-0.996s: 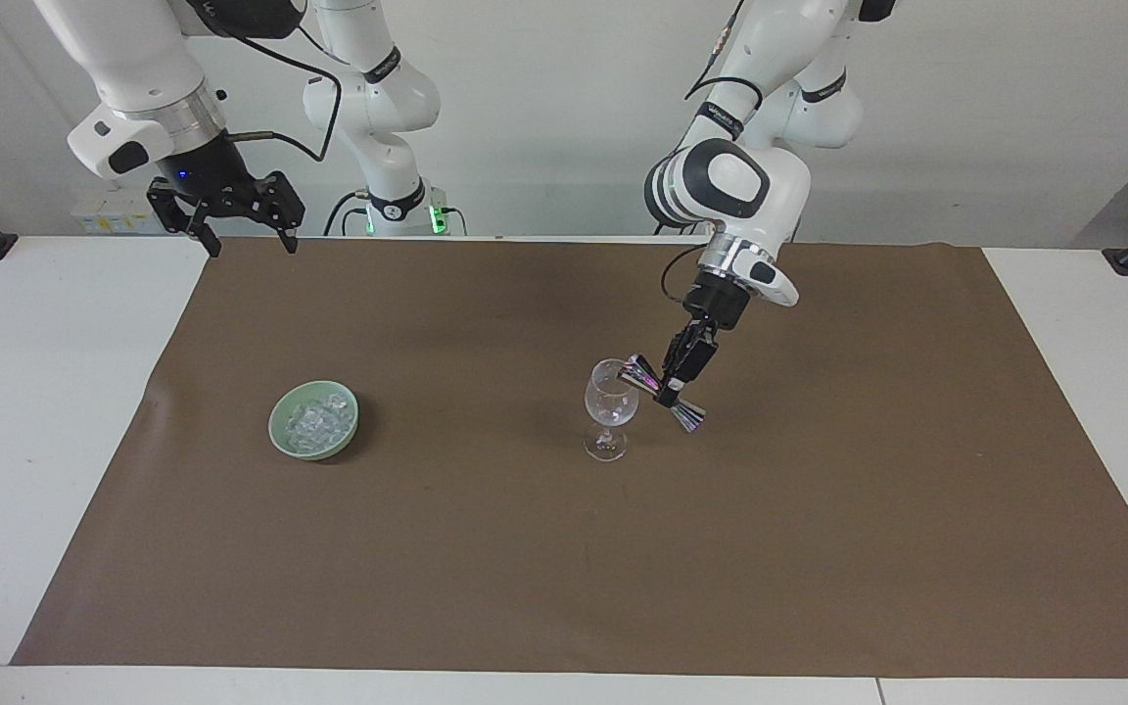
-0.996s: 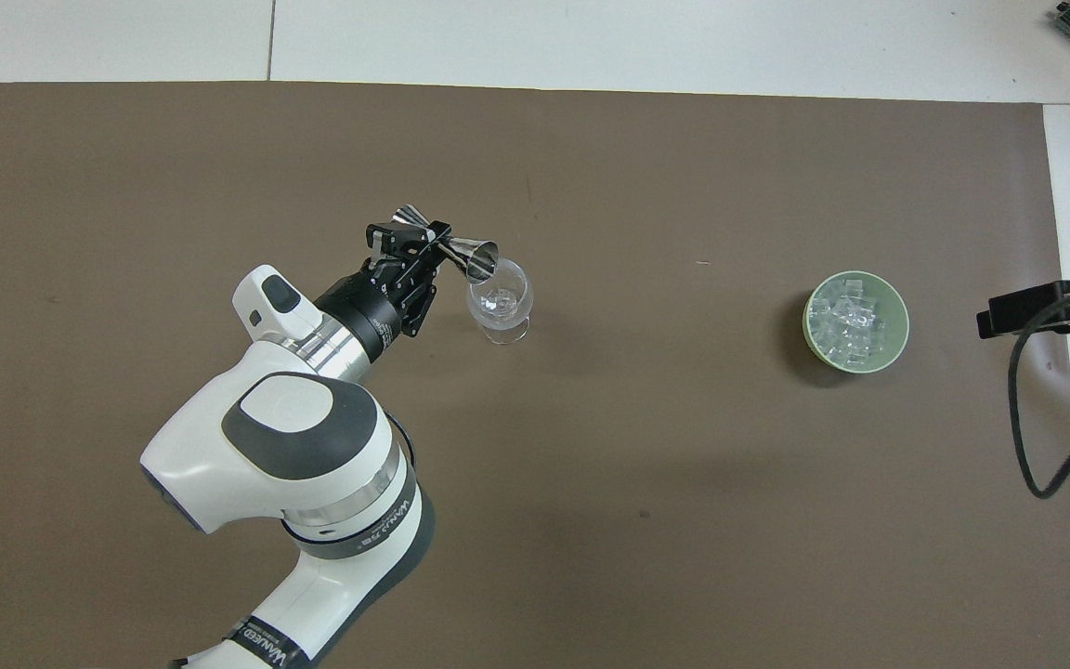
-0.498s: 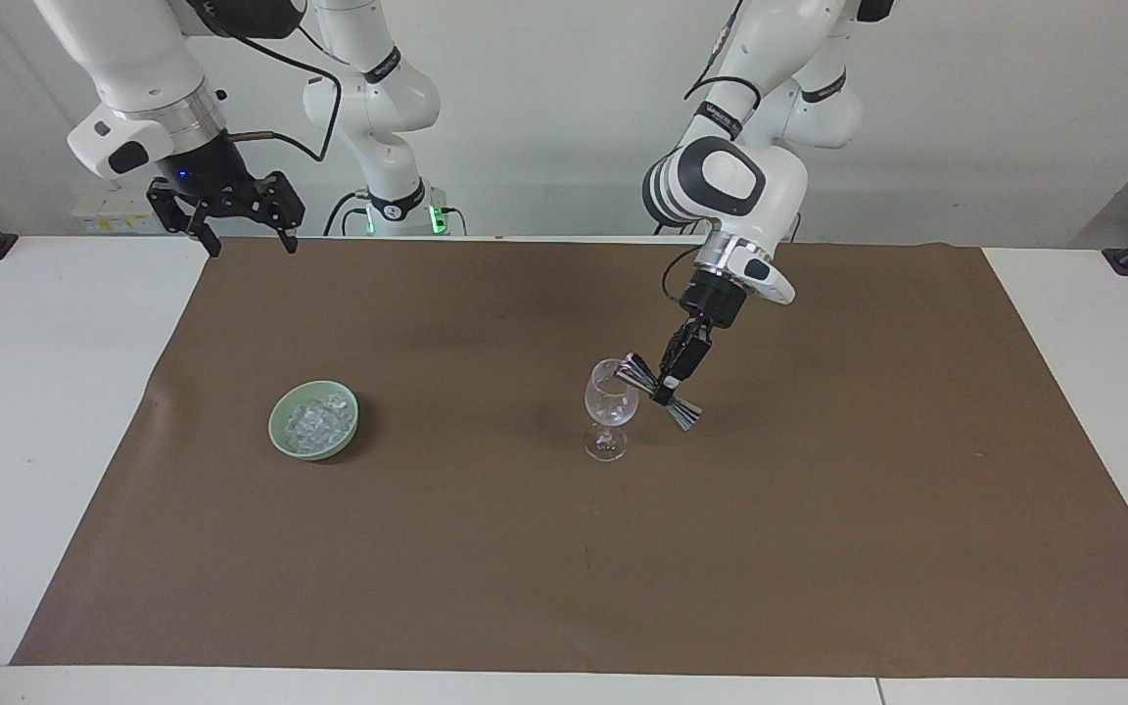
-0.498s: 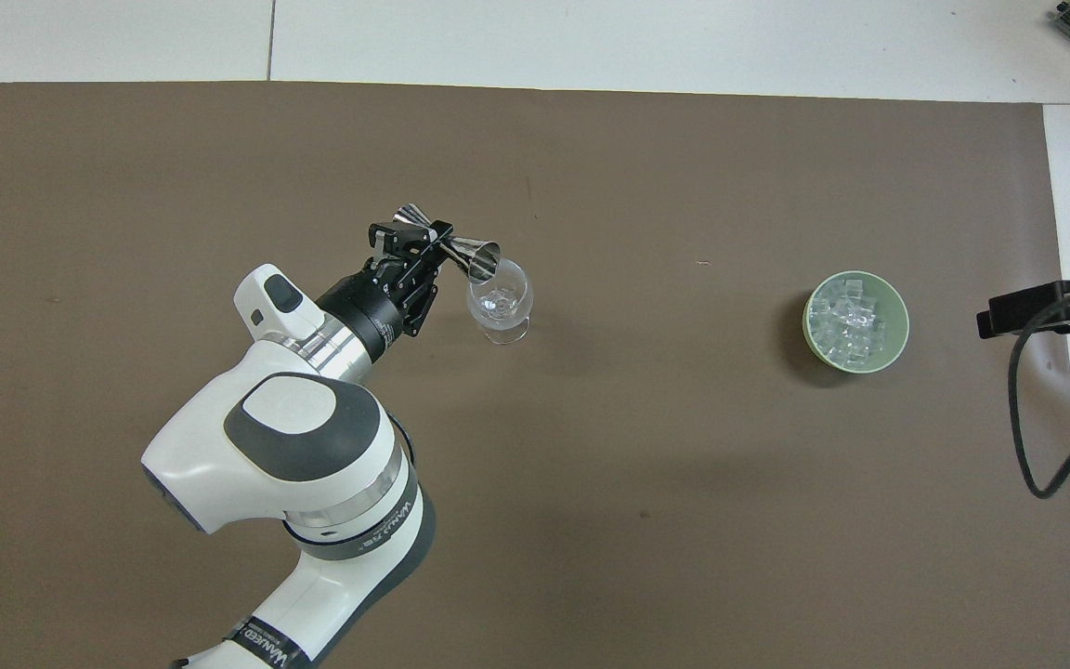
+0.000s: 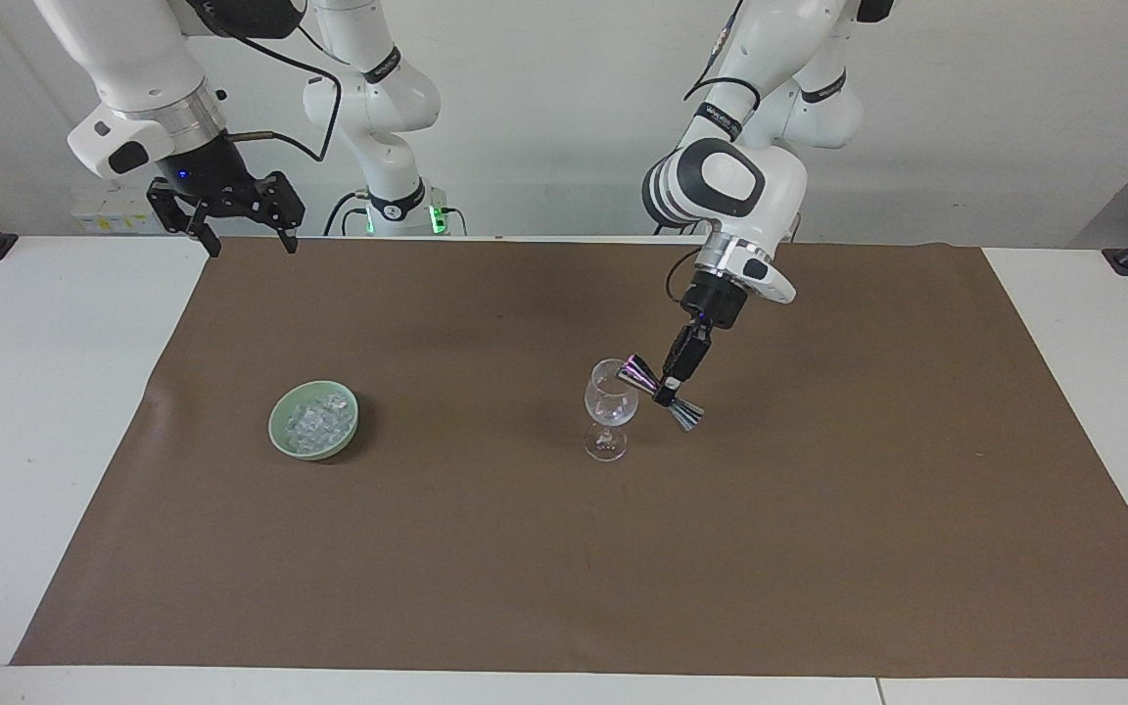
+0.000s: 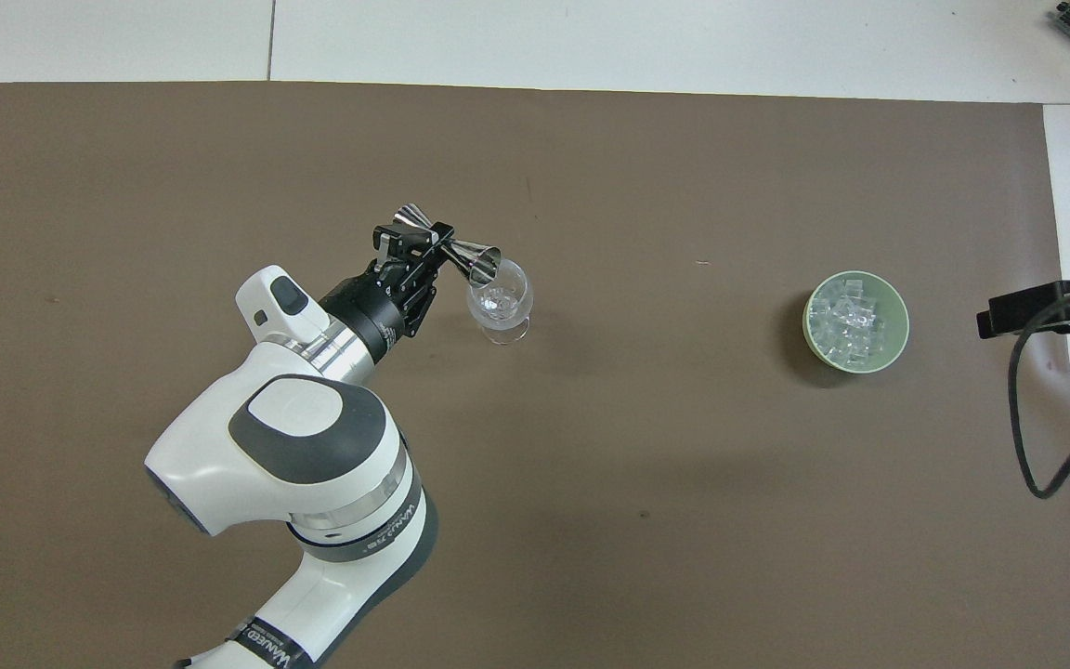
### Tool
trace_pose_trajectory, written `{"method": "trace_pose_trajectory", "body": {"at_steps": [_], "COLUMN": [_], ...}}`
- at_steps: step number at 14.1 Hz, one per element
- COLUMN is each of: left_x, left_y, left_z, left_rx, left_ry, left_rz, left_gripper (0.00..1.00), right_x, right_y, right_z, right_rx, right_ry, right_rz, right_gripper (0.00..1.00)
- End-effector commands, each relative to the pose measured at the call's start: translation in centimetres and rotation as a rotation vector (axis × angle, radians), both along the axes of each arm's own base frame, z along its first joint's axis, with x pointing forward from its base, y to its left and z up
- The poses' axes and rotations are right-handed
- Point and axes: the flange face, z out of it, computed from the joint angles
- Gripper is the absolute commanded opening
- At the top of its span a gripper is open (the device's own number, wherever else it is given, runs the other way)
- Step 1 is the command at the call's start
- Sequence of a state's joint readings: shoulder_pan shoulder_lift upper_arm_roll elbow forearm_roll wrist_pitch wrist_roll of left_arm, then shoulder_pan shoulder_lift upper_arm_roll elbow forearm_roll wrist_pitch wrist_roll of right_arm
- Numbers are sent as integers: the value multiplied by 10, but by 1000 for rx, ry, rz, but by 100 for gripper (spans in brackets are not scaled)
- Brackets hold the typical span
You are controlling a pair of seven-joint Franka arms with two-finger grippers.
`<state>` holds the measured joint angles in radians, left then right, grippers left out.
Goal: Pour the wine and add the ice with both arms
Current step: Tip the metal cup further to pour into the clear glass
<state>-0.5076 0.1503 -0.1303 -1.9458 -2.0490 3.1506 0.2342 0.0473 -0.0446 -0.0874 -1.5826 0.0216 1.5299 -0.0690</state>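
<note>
Item: white desk covered by a broad brown paper mat.

Item: clear stemmed wine glass, upright on the mat near its middle; touching nothing but the mat, as far as can be seen.

Item: double-ended silver metal measuring cup, hourglass-shaped; tilted, one mouth over the rim of the glass at about 2 o'clock of the glass in the facing view; clamped at its narrow waist by the left claw, whose fingers are drawn in narrow around it; the left arm reaches down over the mat.

Item: pale green round ceramic bowl, on the mat toward the right arm's end of the desk, well apart from the glass; at roughly 9 o'clock of the glass in the facing view.

Item: heap of small clear whitish ice cubes, lying inside the green bowl.

Item: right claw, black, fingers spread wide, holding nothing; hangs near the edge of the mat at the right arm's end of the desk, at about 11 o'clock of the bowl in the facing view; the right arm waits there; only a black part and its cable show in the overhead view.
</note>
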Motion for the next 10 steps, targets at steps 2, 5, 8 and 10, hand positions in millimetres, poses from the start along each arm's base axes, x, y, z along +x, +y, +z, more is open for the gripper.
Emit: {"method": "trace_pose_trajectory", "body": {"at_steps": [2,5,8,10], "left_x": [-1,0,-1,-2], "left_y": [-5,-4,-5,-7], "left_z": [3,4,4,3], "left_rx": [47,57,73,80], "left_ry": [-21,-29,-39,-45], "left_rz": [-2,-6,-18,-28], "left_gripper": [0,0,0,0], "right_x": [-7,-7,-7,-7], "right_y": [-2,-2,-2,-2], "right_z": [0,1,1,1], "right_rx": [5,5,5,5], "right_ry": [5,3,3,3], "right_rz": [17,17,17,17], "right_gripper": [100,100,100,100]}}
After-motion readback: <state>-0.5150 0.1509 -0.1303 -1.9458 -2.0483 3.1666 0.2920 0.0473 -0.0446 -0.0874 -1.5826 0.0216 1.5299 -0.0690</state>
